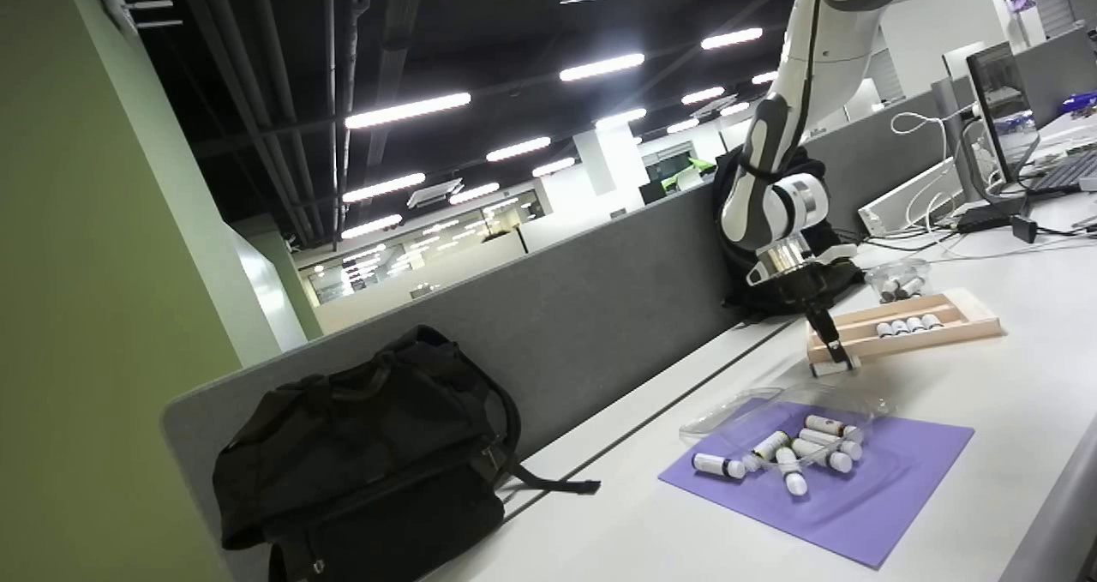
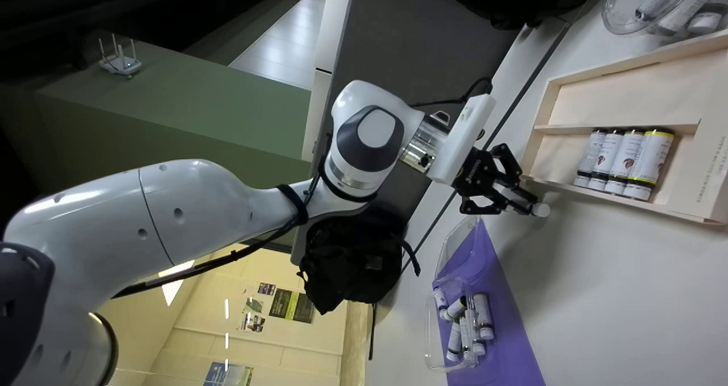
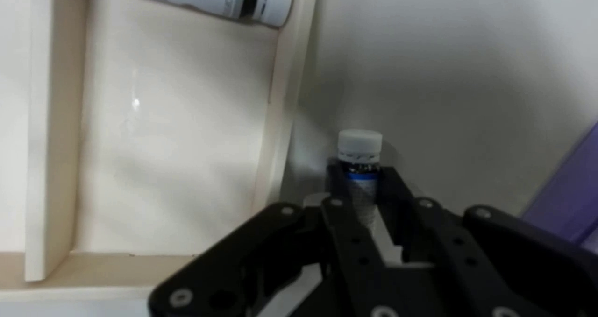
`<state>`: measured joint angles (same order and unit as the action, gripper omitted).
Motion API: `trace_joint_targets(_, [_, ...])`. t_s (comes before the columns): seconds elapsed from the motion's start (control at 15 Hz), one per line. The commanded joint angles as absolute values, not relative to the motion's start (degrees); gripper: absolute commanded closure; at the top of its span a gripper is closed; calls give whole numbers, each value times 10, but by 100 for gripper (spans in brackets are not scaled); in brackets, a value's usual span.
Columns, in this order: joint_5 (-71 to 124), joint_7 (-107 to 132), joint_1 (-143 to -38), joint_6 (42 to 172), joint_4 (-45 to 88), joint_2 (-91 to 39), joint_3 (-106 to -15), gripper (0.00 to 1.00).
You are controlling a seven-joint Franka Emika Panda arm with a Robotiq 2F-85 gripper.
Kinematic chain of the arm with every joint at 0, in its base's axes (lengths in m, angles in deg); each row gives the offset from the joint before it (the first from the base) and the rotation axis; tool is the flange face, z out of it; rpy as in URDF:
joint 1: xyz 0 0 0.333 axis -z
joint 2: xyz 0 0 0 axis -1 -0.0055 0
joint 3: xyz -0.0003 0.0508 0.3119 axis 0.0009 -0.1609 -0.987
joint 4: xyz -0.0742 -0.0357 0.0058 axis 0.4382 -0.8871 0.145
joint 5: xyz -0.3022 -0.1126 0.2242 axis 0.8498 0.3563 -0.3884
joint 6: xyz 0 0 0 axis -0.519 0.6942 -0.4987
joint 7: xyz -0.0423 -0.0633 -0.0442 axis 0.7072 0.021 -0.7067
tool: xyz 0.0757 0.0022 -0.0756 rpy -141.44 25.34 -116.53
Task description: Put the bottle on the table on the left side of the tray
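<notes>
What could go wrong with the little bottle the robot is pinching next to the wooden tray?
The gripper holds the bottle close beside the tray, so a small sideways nudge might knock bottle and tray together. I can't tell whether the bottle touches the table; if it doesn't, letting go could drop it. It also looks round, so it might roll once released.

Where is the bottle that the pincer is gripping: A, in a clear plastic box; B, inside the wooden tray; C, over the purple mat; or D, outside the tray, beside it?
D: in the wrist view, the bottle in the pincer is beyond the side wall of the tray, with bare table showing between it and the purple mat.
</notes>
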<state>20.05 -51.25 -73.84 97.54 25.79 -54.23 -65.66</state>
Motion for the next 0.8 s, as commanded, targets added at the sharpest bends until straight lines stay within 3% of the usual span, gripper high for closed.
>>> trace_joint_targets(0.0, [165, -509, -722, 944, 246, -523, -680, 94])
trace_joint_targets(0.67, [-13, -459, -656, 842, 262, -400, -655, 94])
trace_joint_targets(0.73, [11, -473, -685, 865, 250, -424, -655, 94])
